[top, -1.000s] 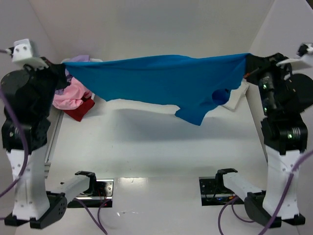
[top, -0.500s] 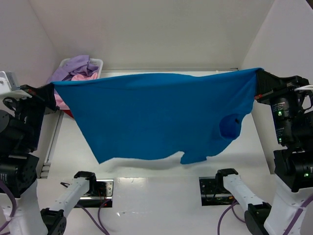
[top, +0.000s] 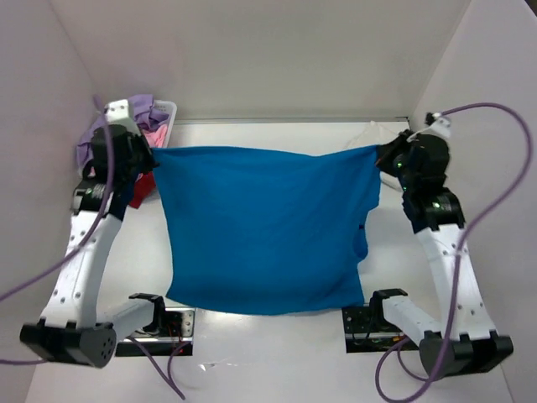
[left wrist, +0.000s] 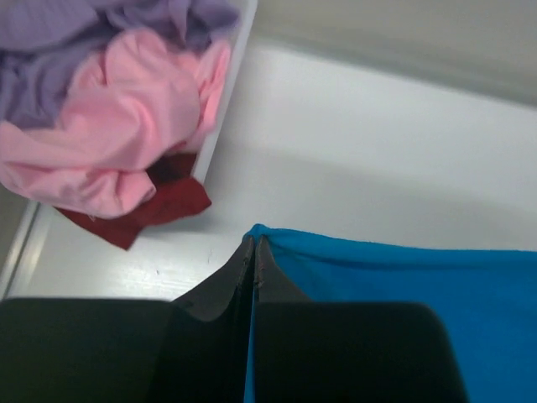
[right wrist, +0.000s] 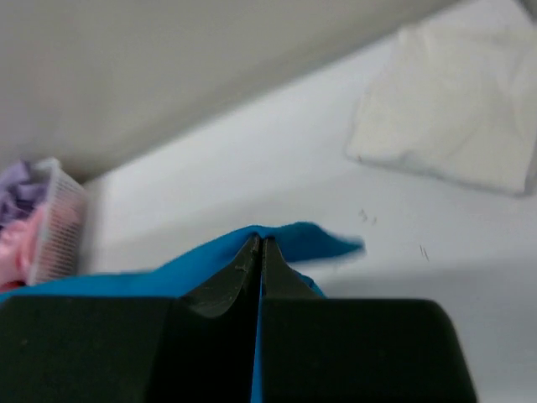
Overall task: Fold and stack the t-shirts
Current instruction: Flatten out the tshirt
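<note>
I fear the left gripper (left wrist: 252, 245), clamped on only a corner tip of the blue shirt (top: 264, 231) beside the basket (left wrist: 242, 38), may lose it if I pull. The shirt is stretched between both grippers, spread over the table (top: 277, 134). The right gripper (right wrist: 258, 245) pinches the opposite corner, equally thin, near the white shirt (right wrist: 453, 126).

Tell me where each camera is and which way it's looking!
Top camera: high behind the arms, looking down at the table; both arms show, the blue shirt stretched between them.
Left wrist camera: on the left arm, looking past its shut left gripper toward the basket.
Right wrist camera: on the right arm, looking past its shut right gripper toward the white shirt.
Shared: all see the blue shirt.
</note>
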`<state>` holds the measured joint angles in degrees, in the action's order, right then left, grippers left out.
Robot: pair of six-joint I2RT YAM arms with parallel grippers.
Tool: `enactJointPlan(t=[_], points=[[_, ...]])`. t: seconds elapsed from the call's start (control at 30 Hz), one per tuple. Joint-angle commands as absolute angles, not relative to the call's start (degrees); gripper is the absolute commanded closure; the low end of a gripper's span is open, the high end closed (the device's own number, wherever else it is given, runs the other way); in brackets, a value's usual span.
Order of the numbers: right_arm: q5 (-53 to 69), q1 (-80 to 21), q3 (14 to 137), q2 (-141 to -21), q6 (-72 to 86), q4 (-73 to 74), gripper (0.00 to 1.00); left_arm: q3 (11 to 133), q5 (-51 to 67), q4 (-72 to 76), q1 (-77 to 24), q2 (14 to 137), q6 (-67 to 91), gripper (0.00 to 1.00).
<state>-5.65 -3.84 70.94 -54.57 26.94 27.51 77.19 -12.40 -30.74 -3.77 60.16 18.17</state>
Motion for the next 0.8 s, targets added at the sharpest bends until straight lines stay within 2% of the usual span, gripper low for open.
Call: enactJointPlan(t=[0.0,0.2,0.43,0.77], points=[[-7.38,-3.34,64.87,-56.85,29.26,16.36,1.0,74.1,-13.36,-22.51,-3.34,63.36,18.11,1.0],[-8.52,-3.34,60.91,-65.29,29.79,8.89,1.0,72.33,-13.36,-16.36,-3.34,73.03,19.24,1.0],[-8.53,-2.11,63.54,-73.65,29.27,4.76,1.0,78.92,-13.36,-14.15,-3.34,86.55,19.25,1.0],[-7.91,-2.11,72.76,-82.53,27.6,1.85,1.0,84.81,-13.18,-13.1,-3.34,92.46,18.2,1.0]])
